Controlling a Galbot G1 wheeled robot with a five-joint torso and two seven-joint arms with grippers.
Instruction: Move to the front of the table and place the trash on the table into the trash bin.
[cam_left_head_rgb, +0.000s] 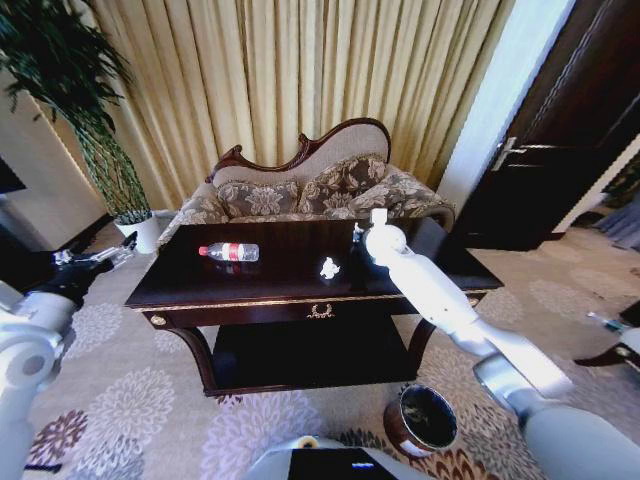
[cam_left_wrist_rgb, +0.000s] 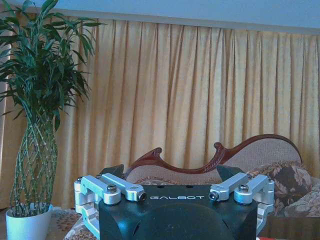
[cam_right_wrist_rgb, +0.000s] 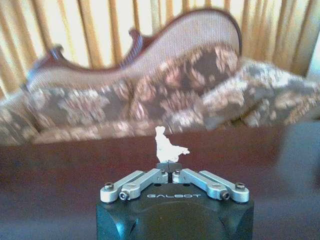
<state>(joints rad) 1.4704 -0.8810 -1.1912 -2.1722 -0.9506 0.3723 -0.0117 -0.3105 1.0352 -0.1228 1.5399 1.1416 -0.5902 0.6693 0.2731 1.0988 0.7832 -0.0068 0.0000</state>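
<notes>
Trash paper scrap (cam_right_wrist_rgb: 167, 146) is pinched in the right hand (cam_right_wrist_rgb: 168, 166) above the table (cam_left_head_rgb: 270, 290); left hand (cam_left_wrist_rgb: 176, 196) open.

Left gripper (cam_left_wrist_rgb: 176, 196) with fingers spread wide, before a carved-back sofa (cam_left_wrist_rgb: 260, 165); beside the sofa, a potted bamboo plant (cam_left_wrist_rgb: 37, 110) in a white pot (cam_left_wrist_rgb: 27, 224); behind it, golden curtains (cam_left_wrist_rgb: 190, 85).

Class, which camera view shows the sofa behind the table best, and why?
The head view: the whole sofa shows, with carved back, cushions and both arms. The left wrist view catches just its back rail and one cushioned end; the right wrist view its back and cushions, ends cropped.
</notes>
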